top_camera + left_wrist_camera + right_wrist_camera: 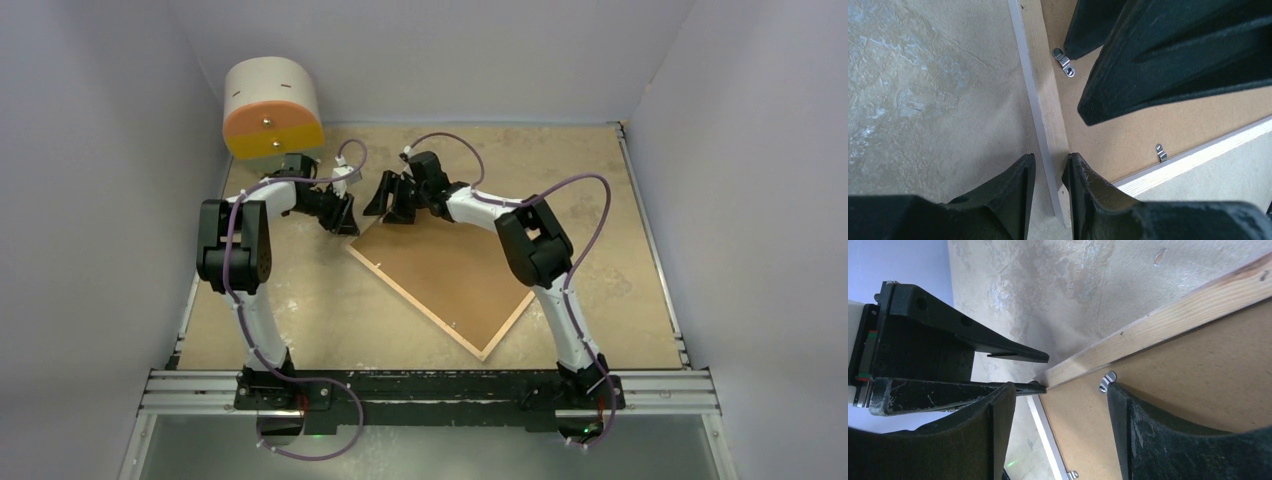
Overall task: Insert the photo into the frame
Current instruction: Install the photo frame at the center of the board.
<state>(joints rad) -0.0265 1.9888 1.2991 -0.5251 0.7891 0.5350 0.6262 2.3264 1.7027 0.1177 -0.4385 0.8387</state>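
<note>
The frame (415,304) lies face down on the table, turned diagonally, its light wooden rim (1048,100) up and a brown backing board (450,270) set in it. The photo is not visible in any view. My left gripper (1049,157) is shut on the rim at the frame's far-left corner (347,215). My right gripper (1059,390) is open just over the same corner (392,200), one fingertip (1115,395) beside a metal clip (1107,380) on the board. Its fingers (1158,65) show in the left wrist view.
A beige and orange drum-shaped object (272,108) stands at the back left, close to the left arm. More metal clips (1064,62) hold the board along the rim. Grey walls enclose the table on three sides.
</note>
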